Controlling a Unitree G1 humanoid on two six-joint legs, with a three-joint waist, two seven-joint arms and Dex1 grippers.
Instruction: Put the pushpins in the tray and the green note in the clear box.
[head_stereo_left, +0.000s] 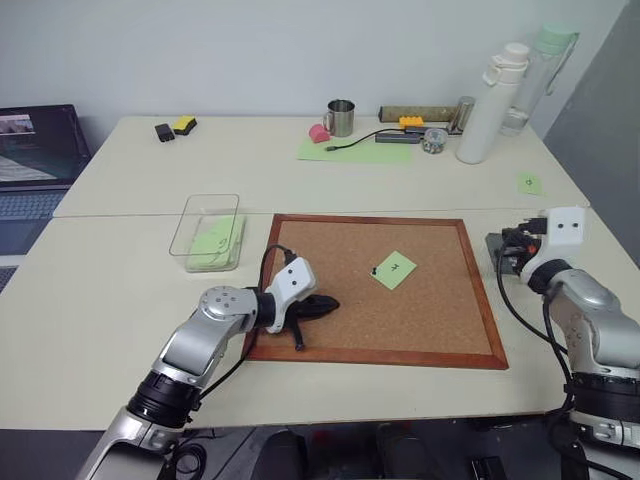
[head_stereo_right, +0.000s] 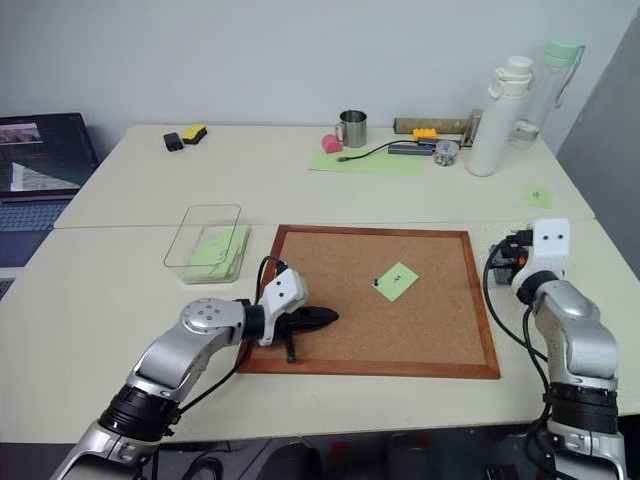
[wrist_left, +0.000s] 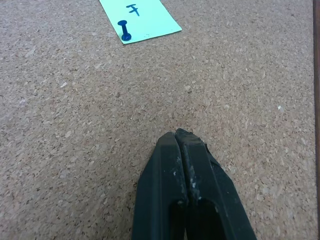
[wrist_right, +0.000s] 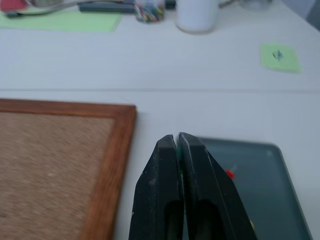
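On the cork board lies a green note, pinned by a dark pushpin at its edge. My left gripper rests shut on the cork, short of the note, holding nothing. The clear box stands left of the board with light green notes inside. My right gripper hovers over the grey tray just right of the board. It is shut, and a thin green sliver of a pushpin shows between its tips. A red pushpin lies in the tray.
A laptop sits at the far left. Along the back stand a mug, two bottles, a large pale green sheet and a cable. A small marked green note lies at the right, beyond the tray.
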